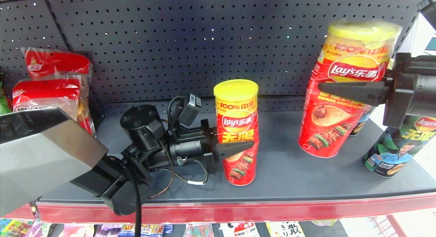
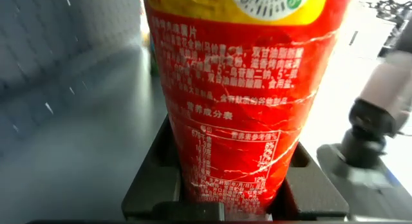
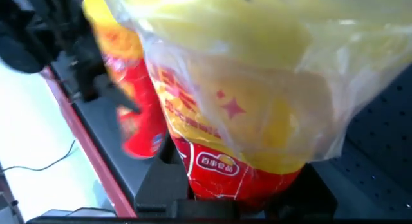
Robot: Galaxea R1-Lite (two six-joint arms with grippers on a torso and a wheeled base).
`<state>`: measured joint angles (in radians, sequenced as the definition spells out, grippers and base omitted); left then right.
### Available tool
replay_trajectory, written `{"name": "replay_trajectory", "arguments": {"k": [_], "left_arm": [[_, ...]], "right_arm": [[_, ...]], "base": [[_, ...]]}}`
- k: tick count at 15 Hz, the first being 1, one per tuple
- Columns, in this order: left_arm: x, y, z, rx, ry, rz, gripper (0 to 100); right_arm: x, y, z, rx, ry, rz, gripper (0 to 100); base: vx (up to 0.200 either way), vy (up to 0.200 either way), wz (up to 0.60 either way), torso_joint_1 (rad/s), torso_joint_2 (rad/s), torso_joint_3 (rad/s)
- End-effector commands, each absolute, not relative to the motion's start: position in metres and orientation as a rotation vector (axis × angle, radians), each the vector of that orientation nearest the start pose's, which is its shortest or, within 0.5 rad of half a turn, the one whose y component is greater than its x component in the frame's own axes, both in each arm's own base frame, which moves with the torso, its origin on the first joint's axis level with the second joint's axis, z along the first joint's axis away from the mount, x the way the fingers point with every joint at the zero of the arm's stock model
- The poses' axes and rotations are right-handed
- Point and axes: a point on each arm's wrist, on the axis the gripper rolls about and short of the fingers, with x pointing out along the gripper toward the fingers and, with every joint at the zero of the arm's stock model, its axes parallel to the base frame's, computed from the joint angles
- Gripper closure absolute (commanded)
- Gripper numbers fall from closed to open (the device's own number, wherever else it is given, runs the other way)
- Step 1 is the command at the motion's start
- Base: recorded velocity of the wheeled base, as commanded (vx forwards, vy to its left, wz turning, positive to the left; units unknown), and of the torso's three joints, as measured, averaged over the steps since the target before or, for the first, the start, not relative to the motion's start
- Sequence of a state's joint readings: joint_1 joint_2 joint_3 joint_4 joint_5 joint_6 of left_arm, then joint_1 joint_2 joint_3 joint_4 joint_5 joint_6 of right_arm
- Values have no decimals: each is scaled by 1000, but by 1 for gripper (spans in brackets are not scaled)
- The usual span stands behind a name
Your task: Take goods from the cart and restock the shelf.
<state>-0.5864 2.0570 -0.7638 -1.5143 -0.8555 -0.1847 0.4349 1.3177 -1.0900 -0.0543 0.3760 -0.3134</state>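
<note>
Back wall: dark grey pegboard panel (image 1: 170, 42), evenly perforated, with small glints of light at some holes.
Shelf (image 1: 289, 168): flat dark grey deck, meeting the panel at the rear.
Front edge: glossy red strip (image 1: 238, 211) running the full width of the deck.
Lower tier (image 1: 308, 230): colourful snack packets, directly beneath the red strip.
Room beyond the right end (image 1: 420, 35): bright and white.
Floor (image 3: 32, 121): pale, with a thin dark cable (image 3: 55, 158) lying on it.

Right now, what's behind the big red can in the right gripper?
Visible: the pegboard back panel and a sliver of another can by its lower right side. The red can covers the rest of that one, so its kind is unclear.
</note>
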Motion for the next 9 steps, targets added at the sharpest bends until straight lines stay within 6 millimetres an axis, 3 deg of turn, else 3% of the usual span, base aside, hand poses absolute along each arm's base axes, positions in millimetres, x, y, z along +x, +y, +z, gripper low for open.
{"name": "replay_trajectory", "arguments": {"k": [1,3,9], "left_arm": [[279,-205,135,-120,-86,-1458,100],[287,-194,135,-114,-88,-1435,100],[288,-196,132,-111,-84,-1440,100]], "right_arm": [[193,97,302,-300,67,825,100],[194,97,301,-298,63,823,100],[198,99,298,-299,76,823,100]], "base": [[0,0,0,0,0,0],[0,0,0,0,0,0],[0,0,0,0,0,0]]}}
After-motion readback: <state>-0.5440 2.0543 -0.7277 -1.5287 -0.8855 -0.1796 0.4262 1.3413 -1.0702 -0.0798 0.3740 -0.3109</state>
